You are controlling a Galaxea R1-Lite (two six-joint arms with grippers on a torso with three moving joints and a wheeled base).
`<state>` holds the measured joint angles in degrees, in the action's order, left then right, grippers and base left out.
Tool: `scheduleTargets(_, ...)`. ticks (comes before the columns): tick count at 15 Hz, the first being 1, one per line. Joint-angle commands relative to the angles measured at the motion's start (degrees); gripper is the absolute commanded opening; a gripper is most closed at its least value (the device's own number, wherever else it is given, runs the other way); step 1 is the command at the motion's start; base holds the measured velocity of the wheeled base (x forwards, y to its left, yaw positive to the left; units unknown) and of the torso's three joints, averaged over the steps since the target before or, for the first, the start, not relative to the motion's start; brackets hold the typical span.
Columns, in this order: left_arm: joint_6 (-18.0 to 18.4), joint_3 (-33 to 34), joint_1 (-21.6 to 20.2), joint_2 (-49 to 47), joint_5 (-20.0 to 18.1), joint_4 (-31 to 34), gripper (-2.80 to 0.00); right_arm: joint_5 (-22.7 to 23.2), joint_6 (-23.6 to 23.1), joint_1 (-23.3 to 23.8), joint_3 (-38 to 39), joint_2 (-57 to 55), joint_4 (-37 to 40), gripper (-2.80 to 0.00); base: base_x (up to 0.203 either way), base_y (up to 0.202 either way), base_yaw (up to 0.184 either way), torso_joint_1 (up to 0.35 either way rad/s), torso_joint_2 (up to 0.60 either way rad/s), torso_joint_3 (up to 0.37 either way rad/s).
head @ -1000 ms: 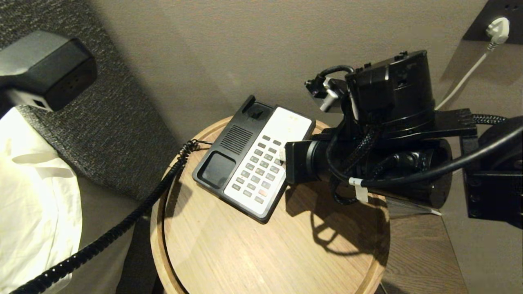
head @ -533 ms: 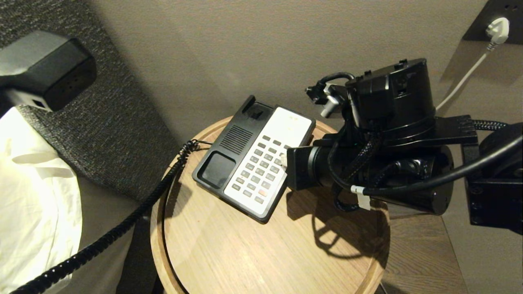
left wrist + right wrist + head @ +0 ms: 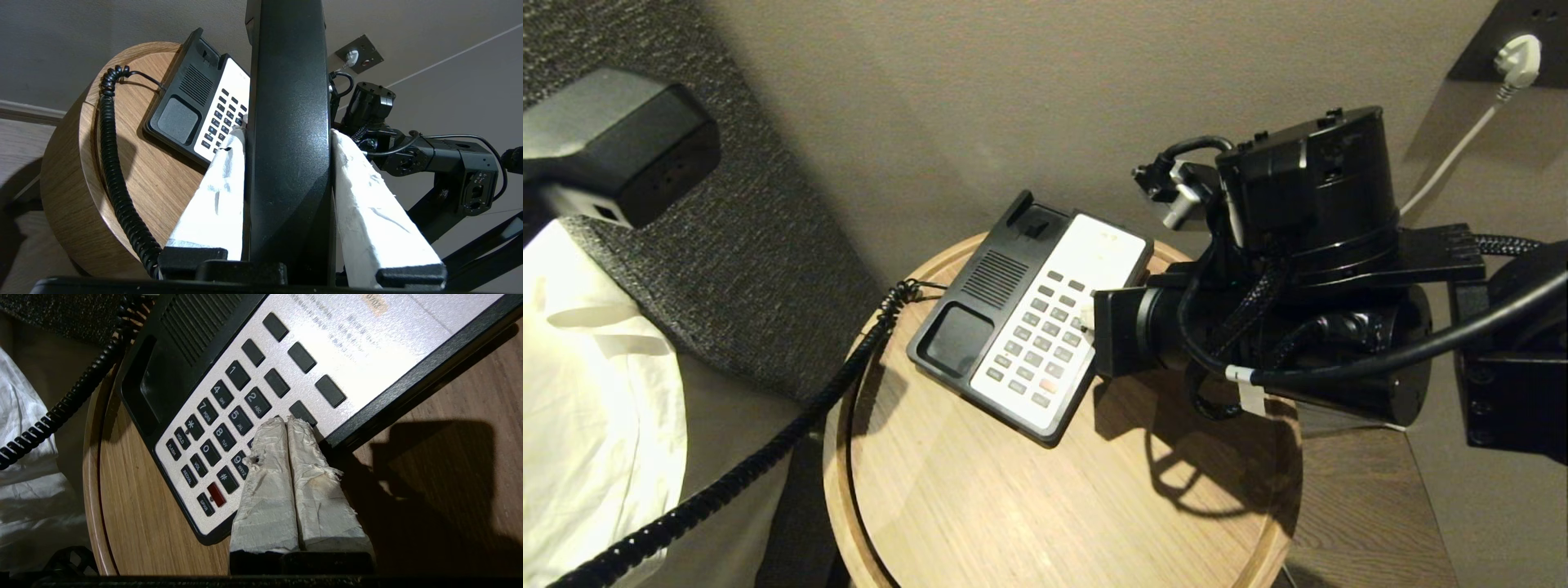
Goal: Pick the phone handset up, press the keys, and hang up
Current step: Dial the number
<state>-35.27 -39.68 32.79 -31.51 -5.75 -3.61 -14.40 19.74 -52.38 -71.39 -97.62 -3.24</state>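
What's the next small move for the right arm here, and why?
Probably a short push down onto the key under the tips. The right gripper, fingers shut together, points at the keypad of the phone base near the 3 and 6 keys; contact can't be confirmed. The left gripper holds the phone handset clear of the cradle.

The head view looks steeply down on the round table (image 3: 980, 498) and phone base (image 3: 1029, 327). The left wrist view looks from farther off, across the same table (image 3: 73, 163) and base (image 3: 192, 110). The right wrist view sits close above the keypad (image 3: 229, 428).
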Motion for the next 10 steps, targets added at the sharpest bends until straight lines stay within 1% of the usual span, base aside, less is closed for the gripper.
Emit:
scheduleTargets(1,-0.2,0.1,0.0,0.0,0.0,-0.1,-2.80,-0.1,0.1,-0.2,0.3,-0.3,-0.1,-2.80,0.000,0.000,0.000,0.000,0.00,0.000)
scheduleTargets(10,-0.2,0.0,0.0,0.1,0.0,-0.1,-2.80,-0.4,0.1,-0.2,1.7,-1.5,-0.4,-2.80,0.000,0.000,0.000,0.000,0.00,0.000)
